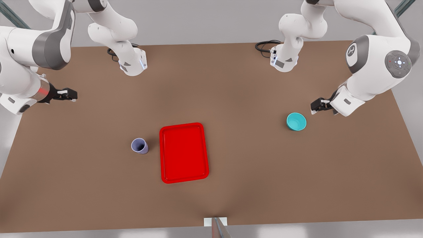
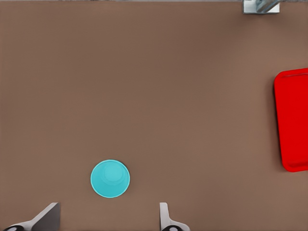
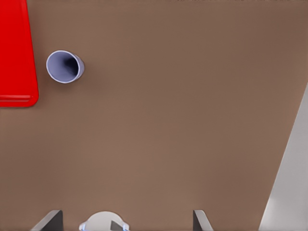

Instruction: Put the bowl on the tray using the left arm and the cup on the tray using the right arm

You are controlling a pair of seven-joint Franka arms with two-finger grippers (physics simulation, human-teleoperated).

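We judge the task barely begun: nothing sits on the red tray (image 1: pixel 184 152) yet, and both objects rest on the brown bench (image 1: pixel 251 185) apart from it.

Our left hand (image 1: pixel 316 106), on the arm at the front view's right, hovers just beside the turquoise bowl (image 1: pixel 296 121) without touching it. In the left wrist view its two fingertips (image 2: pixel 47 217) stand wide apart with the bowl (image 2: pixel 110 178) lying just ahead of the gap, so this hand is open and empty. The tray's edge (image 2: pixel 292 120) shows well off to one side of that view.

Our right hand (image 1: pixel 67 95), on the arm with the reddish-silver wrist band at the front view's left, hangs over bare bench well apart from the lavender cup (image 1: pixel 140 145). In the right wrist view its fingertips (image 3: pixel 50 219) are spread too, gripping nothing; the cup (image 3: pixel 65 66) stands upright farther off, just beside a corner of the tray (image 3: pixel 18 62).

In the front view the cup stands close by the tray's left rim, while the bowl lies well to the tray's right.

Everything is left to do: each hand must close on its object, lift it, carry it over the rim and set it down inside
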